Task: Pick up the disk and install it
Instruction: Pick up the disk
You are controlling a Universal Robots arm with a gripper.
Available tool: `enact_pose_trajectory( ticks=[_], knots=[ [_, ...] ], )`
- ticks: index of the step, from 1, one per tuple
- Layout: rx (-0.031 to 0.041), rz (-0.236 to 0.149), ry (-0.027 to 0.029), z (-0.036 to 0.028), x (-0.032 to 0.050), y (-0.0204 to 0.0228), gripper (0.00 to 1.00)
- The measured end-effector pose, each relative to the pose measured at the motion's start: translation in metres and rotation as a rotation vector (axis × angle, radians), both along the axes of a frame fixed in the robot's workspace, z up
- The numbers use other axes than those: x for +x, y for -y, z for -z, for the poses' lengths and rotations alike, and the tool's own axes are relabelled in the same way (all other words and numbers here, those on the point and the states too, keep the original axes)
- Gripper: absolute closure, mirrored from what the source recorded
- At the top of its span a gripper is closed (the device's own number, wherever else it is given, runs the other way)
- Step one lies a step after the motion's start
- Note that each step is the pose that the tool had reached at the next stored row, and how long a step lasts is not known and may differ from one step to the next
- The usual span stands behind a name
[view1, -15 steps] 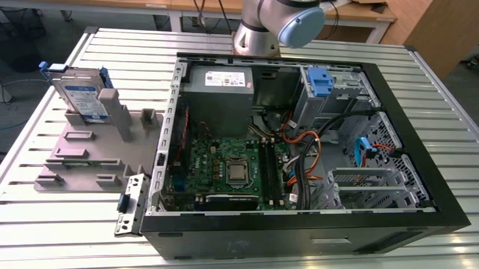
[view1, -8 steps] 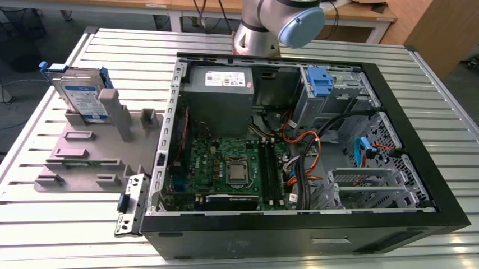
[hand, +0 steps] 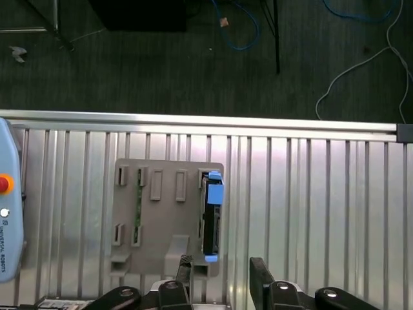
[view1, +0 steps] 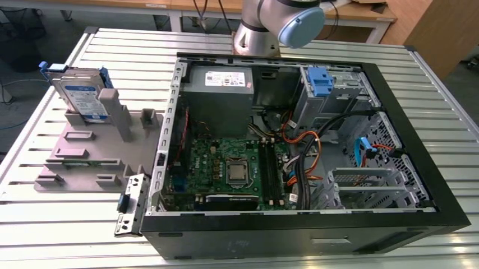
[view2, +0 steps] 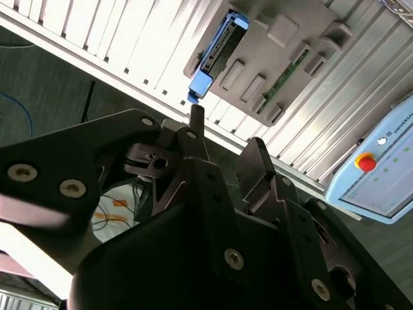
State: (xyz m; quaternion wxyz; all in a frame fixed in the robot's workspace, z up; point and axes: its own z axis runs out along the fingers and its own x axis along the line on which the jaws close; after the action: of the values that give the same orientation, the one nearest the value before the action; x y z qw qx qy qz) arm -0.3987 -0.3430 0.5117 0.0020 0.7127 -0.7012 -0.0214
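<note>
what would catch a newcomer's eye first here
The open computer case, its green board and cables bare, takes up the middle and the exterior view's right. At that view's left the disk stands on edge in the grey holder. In the first wrist view the jaws hang open and empty, with that holder below them.

We see a silver ribbed aluminium table, light glancing off its slats. Beyond it stands a pale wooden-topped desk with white legs, with a tan wooden panel at the exterior view's right. A blue cable and a white cable trail over the dark grey floor.
</note>
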Motion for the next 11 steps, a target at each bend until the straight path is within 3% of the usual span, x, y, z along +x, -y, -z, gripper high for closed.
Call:
enact_pose_trajectory(
  ticks=[11],
  knots=[
    [0.0, 0.009, 0.0, 0.0199, 0.0, 0.0, 0.53]
  ],
)
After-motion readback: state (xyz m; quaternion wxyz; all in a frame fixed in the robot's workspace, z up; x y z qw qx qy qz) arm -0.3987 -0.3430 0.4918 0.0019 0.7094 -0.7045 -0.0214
